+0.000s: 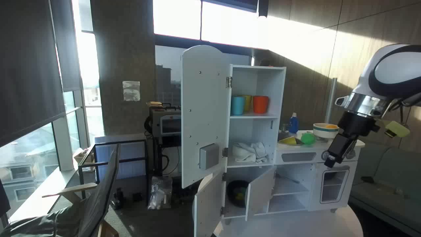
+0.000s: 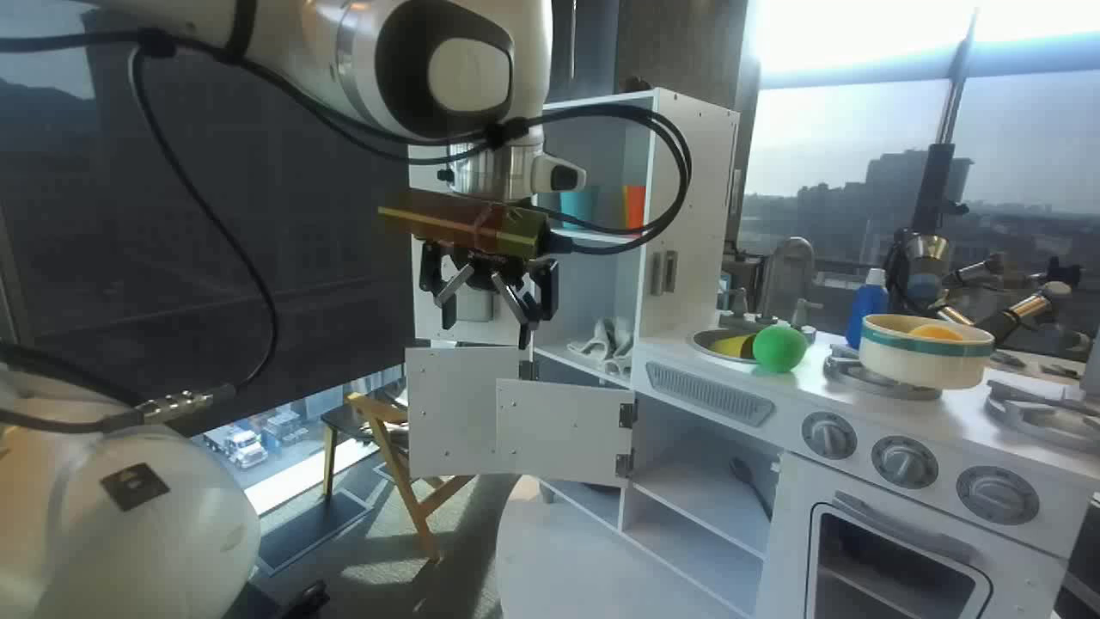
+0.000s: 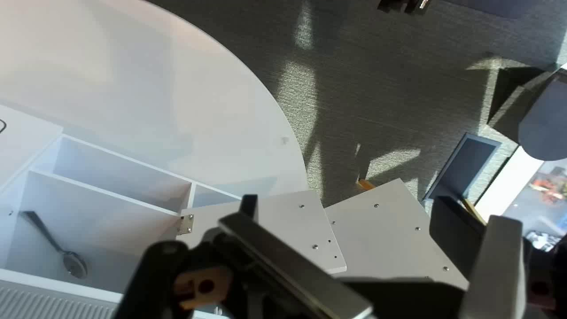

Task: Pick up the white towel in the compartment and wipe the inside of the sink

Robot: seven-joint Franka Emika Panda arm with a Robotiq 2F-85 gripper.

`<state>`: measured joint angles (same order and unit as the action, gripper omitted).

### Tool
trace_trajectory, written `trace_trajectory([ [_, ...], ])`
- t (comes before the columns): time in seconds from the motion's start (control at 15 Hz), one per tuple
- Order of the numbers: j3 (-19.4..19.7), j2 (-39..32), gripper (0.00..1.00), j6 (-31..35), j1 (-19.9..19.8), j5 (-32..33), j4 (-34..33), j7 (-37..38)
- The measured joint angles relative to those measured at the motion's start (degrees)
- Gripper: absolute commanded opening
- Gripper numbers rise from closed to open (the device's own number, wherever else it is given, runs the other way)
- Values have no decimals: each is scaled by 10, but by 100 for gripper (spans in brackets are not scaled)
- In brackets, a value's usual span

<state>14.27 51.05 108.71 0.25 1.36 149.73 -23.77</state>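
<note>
The white towel (image 1: 250,152) lies crumpled on the floor of the open middle compartment (image 1: 263,131) of the tall white cabinet. It also shows partly in an exterior view (image 2: 612,340) and is out of the wrist view. The small round sink (image 2: 700,342) is set in the counter right of the cabinet, with a yellow thing inside; its rim also shows in an exterior view (image 1: 298,142). My gripper (image 2: 487,327) points down, open and empty, in front of the cabinet and apart from the towel. In the wrist view its fingers (image 3: 347,212) stand wide apart over the lower doors.
The tall cabinet door (image 1: 204,115) stands open, as do two lower doors (image 1: 209,204) (image 1: 260,194). A green ball (image 2: 779,348) sits at the sink's edge. A bowl (image 2: 924,361), blue bottle (image 2: 868,309) and faucet (image 2: 792,258) stand on the counter. Cups (image 1: 260,104) stand above the towel.
</note>
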Motion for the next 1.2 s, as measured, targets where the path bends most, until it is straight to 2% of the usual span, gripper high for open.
trace_trajectory([
  [0.93, 0, -1, 100, 0, 1, 0, -7, -1],
  [1.2, 3, -55, 100, 29, 30, -3, -40, -31],
])
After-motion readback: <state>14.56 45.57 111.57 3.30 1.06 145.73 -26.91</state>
